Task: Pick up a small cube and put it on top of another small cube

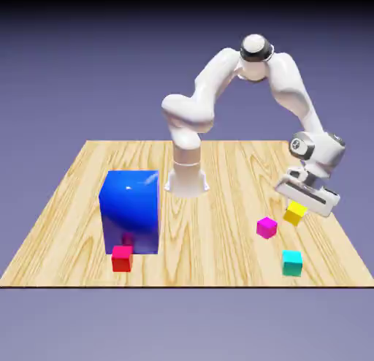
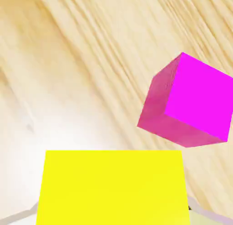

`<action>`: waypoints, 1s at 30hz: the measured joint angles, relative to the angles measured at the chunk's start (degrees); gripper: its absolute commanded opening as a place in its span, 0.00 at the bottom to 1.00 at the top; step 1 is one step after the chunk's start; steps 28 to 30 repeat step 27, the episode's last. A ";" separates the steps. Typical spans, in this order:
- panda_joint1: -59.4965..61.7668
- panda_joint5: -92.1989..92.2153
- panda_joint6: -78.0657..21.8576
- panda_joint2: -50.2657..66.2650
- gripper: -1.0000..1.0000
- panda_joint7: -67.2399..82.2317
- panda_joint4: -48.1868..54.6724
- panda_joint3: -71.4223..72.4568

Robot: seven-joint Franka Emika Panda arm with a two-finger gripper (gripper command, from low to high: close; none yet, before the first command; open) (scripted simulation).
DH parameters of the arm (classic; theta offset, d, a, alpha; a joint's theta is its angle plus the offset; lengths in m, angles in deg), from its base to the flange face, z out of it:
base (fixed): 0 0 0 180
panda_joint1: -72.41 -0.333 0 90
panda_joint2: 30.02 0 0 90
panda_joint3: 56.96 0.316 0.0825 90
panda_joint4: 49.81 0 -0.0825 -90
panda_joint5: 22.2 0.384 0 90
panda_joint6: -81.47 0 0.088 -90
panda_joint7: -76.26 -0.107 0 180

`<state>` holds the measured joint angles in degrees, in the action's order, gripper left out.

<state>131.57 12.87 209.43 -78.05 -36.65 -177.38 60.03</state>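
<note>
The small yellow cube [image 1: 294,213] hangs tilted just above the table at the exterior view's right, with my gripper [image 1: 298,209] shut on it. In the hand view the yellow cube [image 2: 113,186] fills the bottom between my fingertips and hides most of them. A magenta cube [image 1: 266,227] rests on the wood close beside it, toward the exterior view's left; the hand view has this magenta cube [image 2: 186,101] at upper right. A cyan cube [image 1: 292,262] lies nearer the front edge.
A large blue block [image 1: 130,210] stands on the table [image 1: 219,250] at the exterior view's left, with a small red cube [image 1: 122,258] against its front. The robot base [image 1: 186,178] rises behind the middle of the table.
</note>
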 measured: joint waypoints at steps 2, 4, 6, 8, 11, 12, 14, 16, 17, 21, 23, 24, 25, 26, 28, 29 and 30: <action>3.52 -3.37 -0.18 1.14 0.00 -4.99 2.05 0.76; 7.04 -6.74 -0.36 2.27 0.00 -9.99 4.11 1.52; 10.57 -10.11 -0.54 3.41 0.00 -14.98 6.16 2.28; 14.09 -13.48 -0.72 4.55 0.00 -19.98 8.21 3.04; 19.37 -18.53 -0.99 6.25 0.00 -27.47 11.29 4.18; 21.13 -20.21 -1.08 6.82 0.00 -29.96 12.32 4.56; 24.66 -23.57 -1.27 7.95 0.00 -34.95 14.37 5.32; 28.78 -22.93 -2.64 6.61 0.00 -38.54 15.90 6.94; 28.81 -22.92 -2.65 6.60 0.00 -38.57 15.92 6.96; 33.61 -19.25 4.81 1.37 0.00 -36.97 14.18 11.99; 33.74 -19.10 4.94 1.23 1.00 -36.90 14.13 12.12; 33.74 -19.10 4.94 1.23 1.00 -36.90 14.13 12.12; 32.14 -20.32 2.46 2.97 1.00 -37.43 14.71 10.45; 30.54 -21.55 -0.03 4.72 1.00 -37.96 15.29 8.77; 28.94 -22.77 -2.52 6.46 1.00 -38.49 15.87 7.09; 28.94 -22.77 -2.52 6.46 1.00 -38.49 15.87 7.09; 28.94 -22.77 -2.52 6.46 1.00 -38.49 15.87 7.09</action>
